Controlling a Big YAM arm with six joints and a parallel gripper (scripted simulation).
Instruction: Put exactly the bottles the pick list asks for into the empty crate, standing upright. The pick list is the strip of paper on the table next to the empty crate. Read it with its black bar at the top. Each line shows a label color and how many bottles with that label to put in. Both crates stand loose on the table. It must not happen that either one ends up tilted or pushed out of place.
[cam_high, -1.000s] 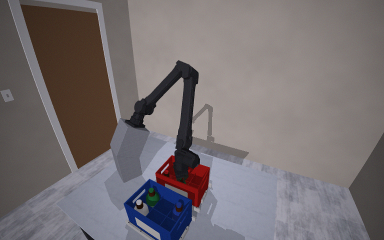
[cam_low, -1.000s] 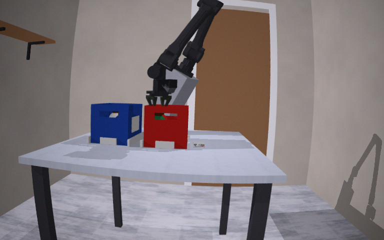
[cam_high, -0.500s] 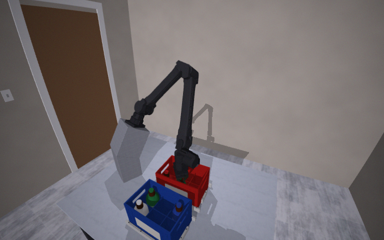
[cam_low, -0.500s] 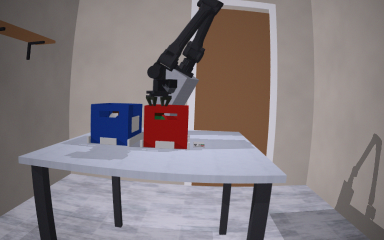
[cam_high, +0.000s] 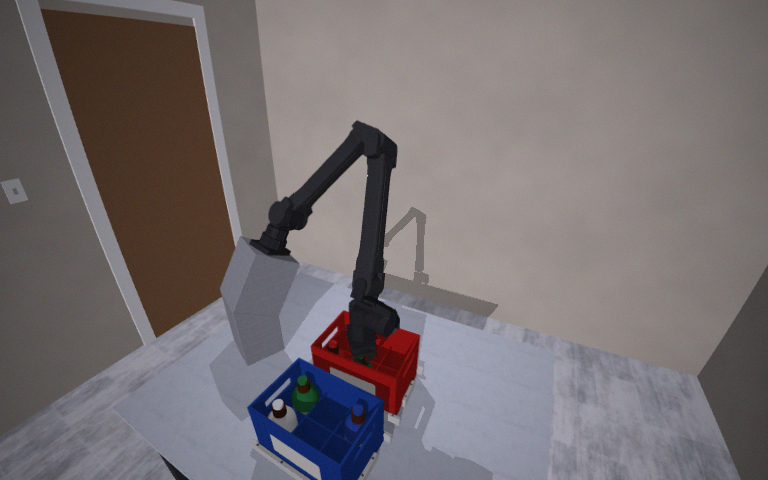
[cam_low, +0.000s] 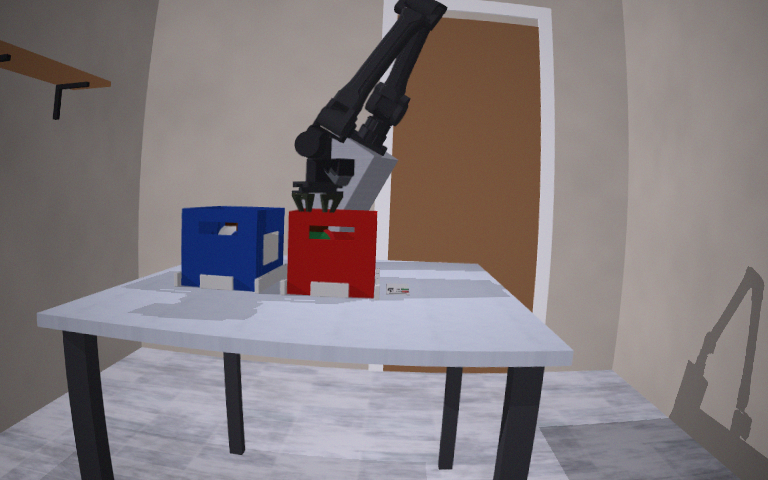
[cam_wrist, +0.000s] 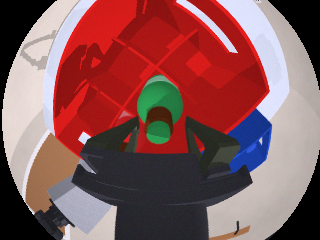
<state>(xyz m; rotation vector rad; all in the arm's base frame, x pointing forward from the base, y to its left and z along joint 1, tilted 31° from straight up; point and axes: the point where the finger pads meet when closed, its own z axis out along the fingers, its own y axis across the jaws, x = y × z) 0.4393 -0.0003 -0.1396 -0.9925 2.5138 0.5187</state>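
In the red plastic crate (cam_high: 396, 370) (cam_low: 332, 260) (cam_wrist: 215, 80), the green bottle with a brown neck and green cap (cam_high: 369, 365) (cam_low: 318, 235) (cam_wrist: 160, 99) is seen directly below the black parallel gripper (cam_high: 362, 352) (cam_low: 318, 209) (cam_wrist: 162, 120). Its long axis appears upright, roughly in line with the approach of the gripper, and the cap is framed between the fingers. The fingers are spread part way, with room left on both sides of the cap, so nothing is pinched. A rounded green shoulder tapers to the narrow neck; the label cannot be made out.

The bottle is judged to have been set in its compartment, since the pick list lies by this crate. A straight upward withdrawal is then called for; with any sideways drift, the neck could be knocked or a crate wall caught.

Near one corner of the same crate, a dark red bottle top (cam_high: 333, 346) is visible. Just beside it stands the blue plastic crate (cam_high: 317, 438) (cam_low: 218, 257) (cam_wrist: 254, 142), in which a white bottle (cam_high: 283, 420), another green bottle (cam_high: 305, 397) and a blue bottle (cam_high: 355, 427) are held. On the far side of the red crate lies the white paper pick list (cam_low: 397, 289), too small to be read.
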